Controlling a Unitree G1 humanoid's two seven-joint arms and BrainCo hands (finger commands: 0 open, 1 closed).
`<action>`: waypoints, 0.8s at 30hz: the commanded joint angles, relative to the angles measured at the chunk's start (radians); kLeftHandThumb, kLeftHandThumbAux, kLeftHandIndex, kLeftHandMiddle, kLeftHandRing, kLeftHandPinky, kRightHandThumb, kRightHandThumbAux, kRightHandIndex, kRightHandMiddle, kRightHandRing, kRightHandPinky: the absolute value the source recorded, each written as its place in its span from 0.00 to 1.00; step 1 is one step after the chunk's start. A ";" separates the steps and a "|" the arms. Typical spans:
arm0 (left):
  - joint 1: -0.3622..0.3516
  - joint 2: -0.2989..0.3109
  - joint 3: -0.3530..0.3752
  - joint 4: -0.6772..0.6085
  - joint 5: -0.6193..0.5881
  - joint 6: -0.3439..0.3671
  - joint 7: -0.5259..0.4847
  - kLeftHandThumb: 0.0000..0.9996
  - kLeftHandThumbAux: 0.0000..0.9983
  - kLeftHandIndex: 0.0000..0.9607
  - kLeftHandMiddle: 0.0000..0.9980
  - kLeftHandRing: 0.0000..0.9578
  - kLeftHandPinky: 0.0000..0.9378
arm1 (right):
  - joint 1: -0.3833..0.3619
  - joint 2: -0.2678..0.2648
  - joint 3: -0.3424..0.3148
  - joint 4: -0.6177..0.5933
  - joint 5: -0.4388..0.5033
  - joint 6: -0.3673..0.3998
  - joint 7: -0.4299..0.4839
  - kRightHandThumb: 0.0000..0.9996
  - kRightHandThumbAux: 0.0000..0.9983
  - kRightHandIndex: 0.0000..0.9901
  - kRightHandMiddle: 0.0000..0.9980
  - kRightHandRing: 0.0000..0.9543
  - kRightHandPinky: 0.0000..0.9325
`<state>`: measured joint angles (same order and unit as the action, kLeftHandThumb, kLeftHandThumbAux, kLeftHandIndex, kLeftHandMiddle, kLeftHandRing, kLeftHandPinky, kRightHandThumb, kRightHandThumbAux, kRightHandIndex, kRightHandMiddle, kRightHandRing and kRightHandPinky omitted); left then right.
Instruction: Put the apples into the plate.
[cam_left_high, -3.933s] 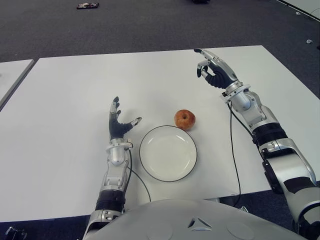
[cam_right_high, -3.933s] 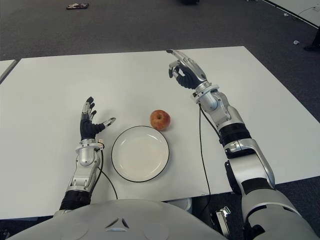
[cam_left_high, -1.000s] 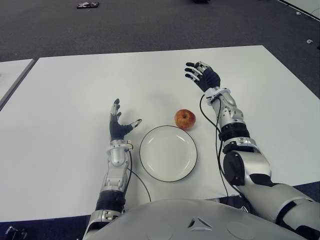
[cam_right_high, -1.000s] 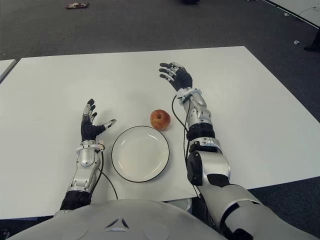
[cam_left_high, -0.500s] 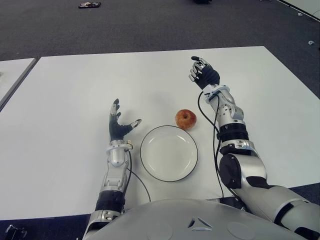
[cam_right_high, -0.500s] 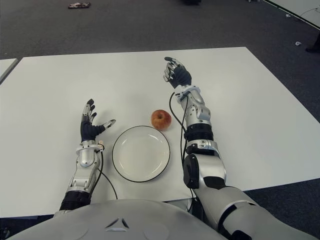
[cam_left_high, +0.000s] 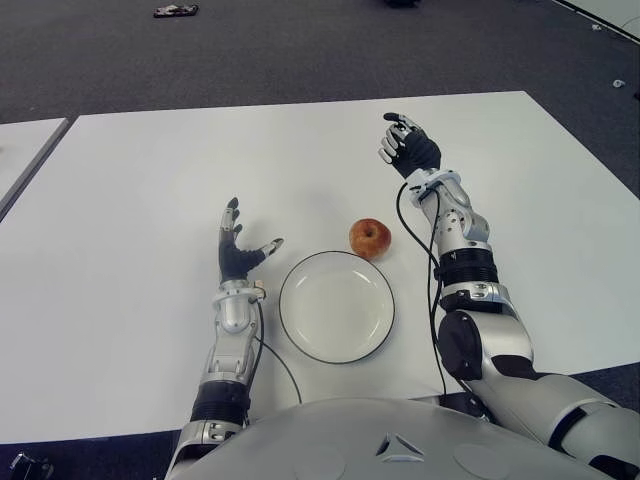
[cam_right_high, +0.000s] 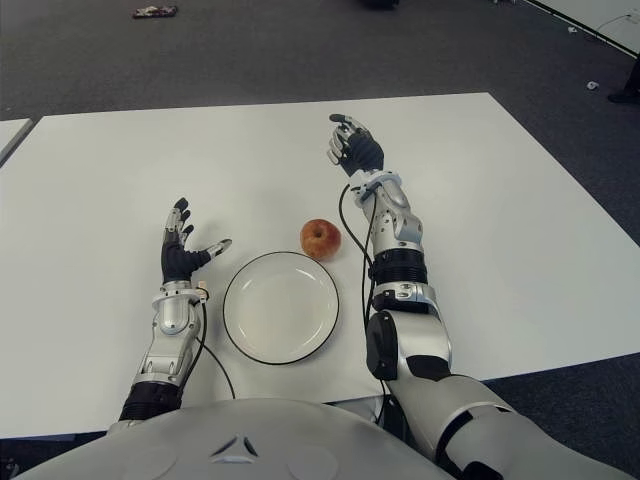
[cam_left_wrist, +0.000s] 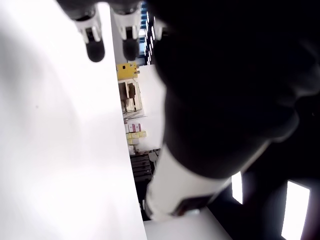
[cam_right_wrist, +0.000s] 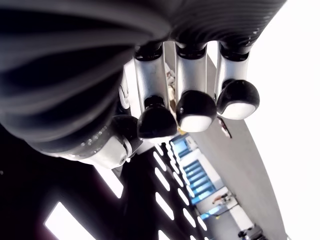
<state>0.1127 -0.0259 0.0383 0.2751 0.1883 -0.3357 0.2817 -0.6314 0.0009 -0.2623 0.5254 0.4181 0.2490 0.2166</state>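
One red-yellow apple (cam_left_high: 369, 238) sits on the white table (cam_left_high: 140, 180), just beyond the far right rim of the white plate (cam_left_high: 302, 324) with a dark edge. The plate holds nothing. My right hand (cam_left_high: 406, 147) is raised above the table beyond and to the right of the apple, palm up, with its fingers (cam_right_wrist: 192, 107) closed and nothing in them. My left hand (cam_left_high: 236, 246) stands upright to the left of the plate, fingers spread, holding nothing.
A second white table (cam_left_high: 20, 160) shows at the far left across a narrow gap. Dark carpet (cam_left_high: 300, 50) lies beyond the table, with a small dark object (cam_left_high: 175, 11) on it. A black cable (cam_left_high: 432, 300) runs along my right arm.
My right hand has turned nearly in place as its forearm swung in from the right; in the last half second it barely moved. The left hand, apple and plate have stayed put.
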 joint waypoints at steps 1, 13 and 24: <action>0.001 0.003 0.003 0.000 0.004 0.008 0.010 0.00 0.58 0.00 0.00 0.00 0.00 | 0.013 0.002 -0.001 0.004 0.019 0.017 0.031 0.75 0.71 0.45 0.89 0.93 0.95; -0.001 0.002 0.005 0.003 0.002 0.004 0.012 0.00 0.59 0.00 0.00 0.00 0.00 | -0.088 -0.121 -0.064 0.313 0.119 0.086 0.394 0.24 0.26 0.02 0.03 0.03 0.03; 0.000 0.002 0.008 0.001 0.005 0.009 0.010 0.00 0.59 0.00 0.00 0.00 0.00 | -0.102 -0.135 -0.015 0.356 0.044 -0.018 0.454 0.17 0.17 0.00 0.00 0.00 0.00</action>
<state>0.1117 -0.0260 0.0463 0.2750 0.1888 -0.3357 0.2817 -0.7171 -0.1345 -0.2953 0.8612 0.4904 0.2591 0.6508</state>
